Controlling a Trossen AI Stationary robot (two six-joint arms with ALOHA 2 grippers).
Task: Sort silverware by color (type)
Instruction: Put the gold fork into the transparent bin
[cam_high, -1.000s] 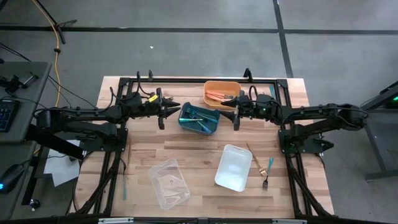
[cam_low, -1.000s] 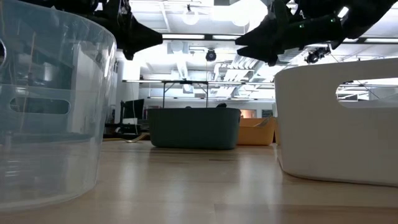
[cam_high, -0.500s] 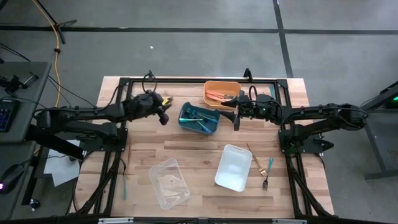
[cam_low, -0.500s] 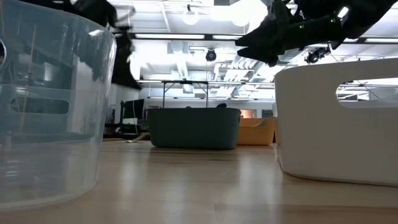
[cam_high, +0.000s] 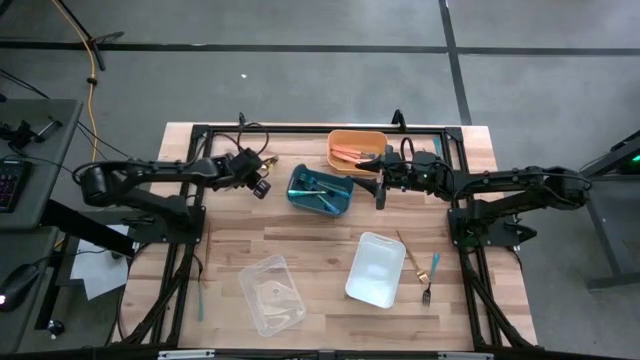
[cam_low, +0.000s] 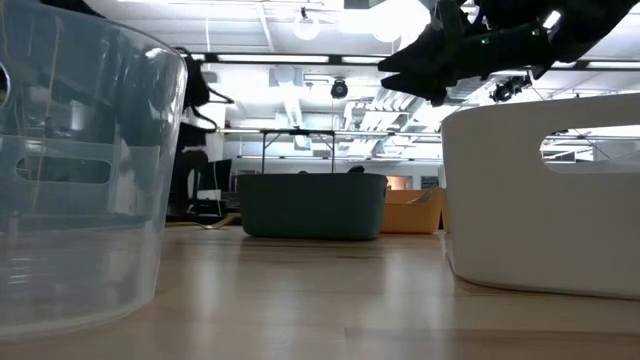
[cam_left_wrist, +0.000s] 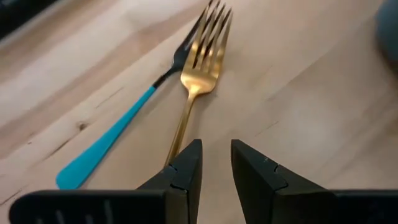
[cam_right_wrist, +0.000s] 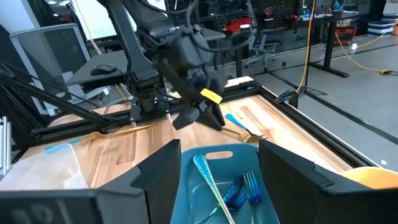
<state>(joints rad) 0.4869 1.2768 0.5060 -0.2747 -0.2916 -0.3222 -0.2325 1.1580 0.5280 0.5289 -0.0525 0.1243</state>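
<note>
My left gripper (cam_left_wrist: 216, 163) points down at the table's far left part, just left of the teal bin (cam_high: 320, 188). Its fingers are open by a narrow gap. A gold fork (cam_left_wrist: 199, 59) and a teal-handled fork with dark tines (cam_left_wrist: 106, 144) lie flat on the wood in front of it. The right wrist view shows both, the gold fork (cam_right_wrist: 249, 137) and the teal handle (cam_right_wrist: 233, 118). My right gripper (cam_right_wrist: 217, 168) hovers half open over the teal bin's right end, beside the orange bin (cam_high: 357, 148). Another gold fork (cam_high: 412, 255) and a teal-handled one (cam_high: 432, 275) lie right of the white bin (cam_high: 375, 268). My left gripper stands over the gold fork's handle (cam_left_wrist: 180, 134), which runs under one finger (cam_left_wrist: 186, 168). That finger hides the spot, so I cannot tell whether it touches the handle.
The teal bin holds teal silverware (cam_right_wrist: 239, 190) and the orange bin holds salmon pieces (cam_high: 350, 152). A clear bin (cam_high: 272, 293) sits near the table's near edge. A teal piece (cam_high: 200, 300) lies by the left frame rail. Bare wood lies between the bins.
My left gripper has drawn back from over the teal bin's left end toward the table's left and far edge. It has come down over the two forks lying there. The arm has folded back. My right arm has kept still.
</note>
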